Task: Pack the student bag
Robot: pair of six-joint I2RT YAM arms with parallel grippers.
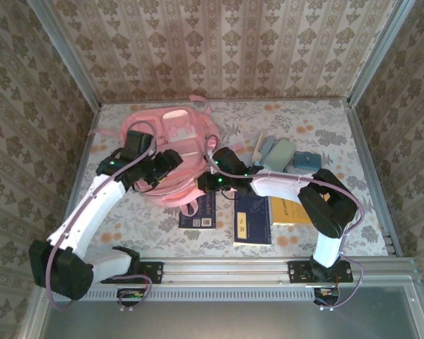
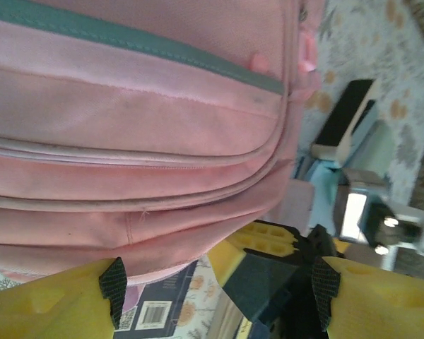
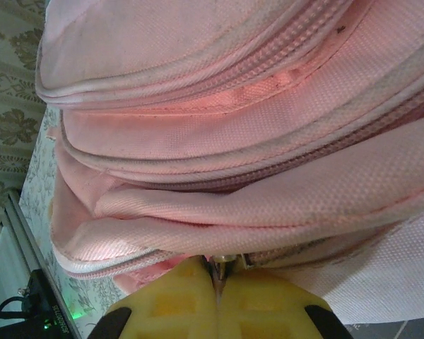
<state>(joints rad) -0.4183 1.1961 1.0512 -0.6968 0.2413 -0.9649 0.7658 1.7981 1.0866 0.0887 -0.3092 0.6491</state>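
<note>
Inspection of the tabletop, floral-patterned, recorded the following.

The student bag lay on the far left-centre of the tabletop, front pockets facing up, between the two arms. In the left wrist view its pink panels and a teal zip band ran across the upper part of the picture.

The left claw sat over the near-left part of the bag. In its wrist view the left claw stood wide, with nothing between the pads; the bag's edge lay just beyond them.

The right claw was at the bag's right edge. In its wrist view the right claw was closed, yellow fingers pressed together, nipping a small metal zip tab at the bag's lowest zip seam.

Near the bag's near edge lay a dark blue book, barcode up, touching the bag. A second dark blue book and a yellow book lay to its right. Grey-green cases lay further back, right of the bag.
</note>
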